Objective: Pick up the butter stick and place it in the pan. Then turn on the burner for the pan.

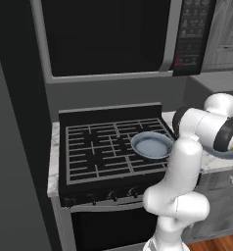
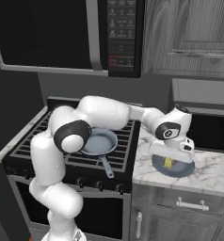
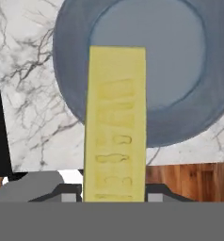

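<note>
The tool point(image 2: 169, 161) is clamped on the butter stick point(image 3: 115, 122), which stands between its two fingertips and hangs just above the round grey-blue plate point(image 2: 185, 170) on the marble worktop point(image 2: 212, 175), to the right of the stove point(image 1: 108, 147). In the hand view the stick runs straight up from the tips, its far end over the middle of the plate.

The pan point(image 2: 99, 142) sits on the stove's right-hand grate, left of the plate, with its thin blue-grey handle point(image 2: 106, 167) pointing toward the stove's front edge and the knobs point(image 2: 100, 185).

The main risk, as I judge it, is a poor grip: only the near end of the stick seems pinched, so a quick swing could let it pivot or slip out onto the worktop or the grate. Butter is also soft, and a hard squeeze could dent it. Travelling low toward the pan, the stick could catch the pan's rim, or the arm could knock the handle and shift the pan off its burner.
</note>
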